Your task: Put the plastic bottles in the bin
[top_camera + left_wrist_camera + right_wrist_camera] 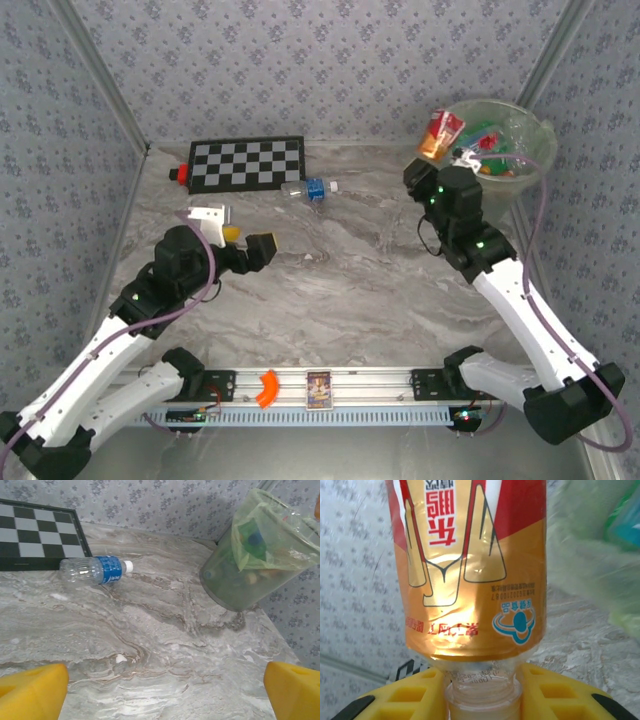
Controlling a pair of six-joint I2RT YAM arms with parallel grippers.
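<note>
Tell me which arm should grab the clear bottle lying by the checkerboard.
Left. The left gripper stands open and empty, facing the clear bottle across bare table. The right gripper is shut on the orange bottle's neck, up beside the bin.

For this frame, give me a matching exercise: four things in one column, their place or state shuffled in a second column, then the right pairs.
1. orange bottle
2. clear bottle
3. bin
4. left gripper

A. lying flat beside the checkerboard
B. open, holding nothing
C. clamped at its neck by the right gripper
D. standing in the far right corner

Pairs: 1-C, 2-A, 3-D, 4-B
</note>
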